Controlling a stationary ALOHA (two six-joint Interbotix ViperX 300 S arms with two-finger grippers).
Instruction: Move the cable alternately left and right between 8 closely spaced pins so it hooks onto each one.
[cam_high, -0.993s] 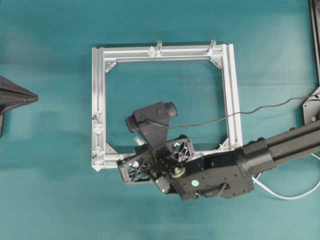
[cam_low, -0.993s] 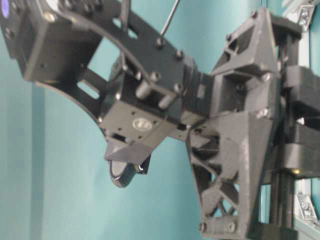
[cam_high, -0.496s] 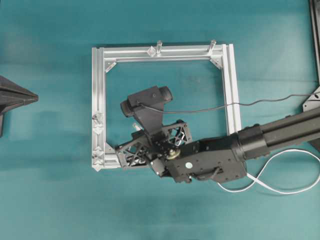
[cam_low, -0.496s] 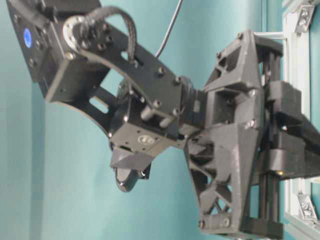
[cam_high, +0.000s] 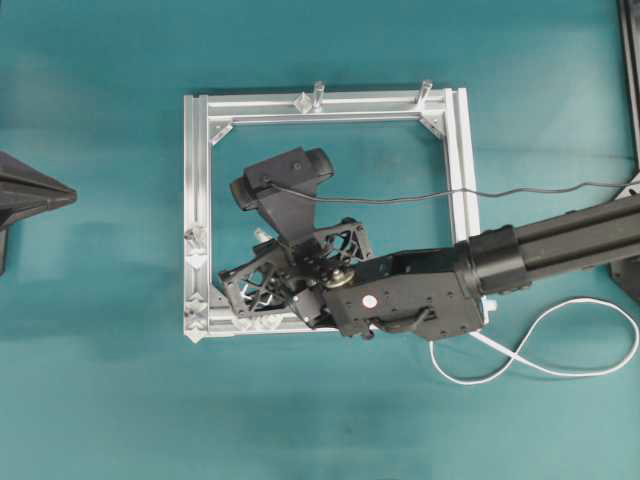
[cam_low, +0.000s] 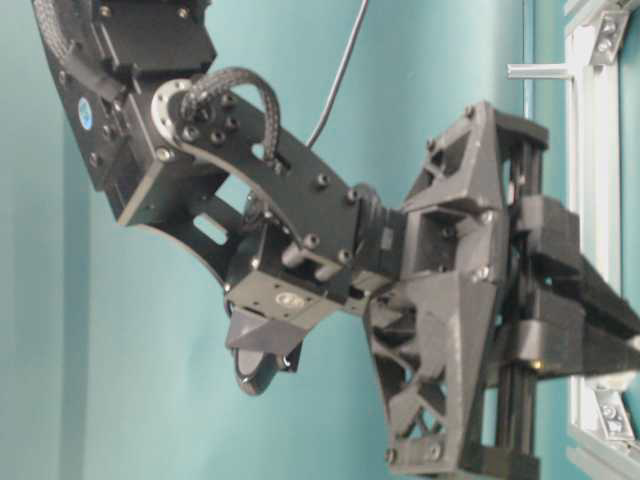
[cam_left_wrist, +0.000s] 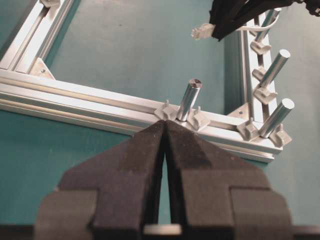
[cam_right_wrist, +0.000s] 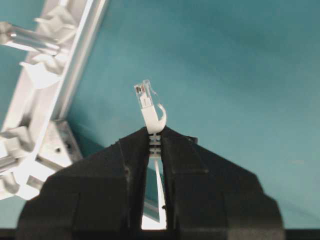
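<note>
My right gripper (cam_right_wrist: 155, 131) is shut on the white cable (cam_right_wrist: 152, 120) just behind its plug (cam_right_wrist: 144, 95), which sticks out past the fingertips. In the overhead view it (cam_high: 265, 245) hangs over the lower-left part of the frame, the plug (cam_high: 260, 236) inside the bottom rail. The cable's slack (cam_high: 540, 365) loops on the table at lower right. Pins (cam_high: 268, 322) show on the bottom rail; the arm hides most of that row. My left gripper (cam_left_wrist: 165, 123), shut and holding nothing, rests off the frame's left side (cam_high: 70, 195).
A square aluminium frame (cam_high: 197, 170) lies on the teal table, with taller metal posts (cam_left_wrist: 189, 100) standing on its rails and two more on the far rail (cam_high: 318, 95). A dark arm wire (cam_high: 500, 190) crosses the right rail. The right arm fills the table-level view (cam_low: 440, 330).
My right gripper has carried the plug up and slightly left, from over the bottom rail to inside the frame. The white slack has been drawn leftward into a loop. The left gripper has not moved.
</note>
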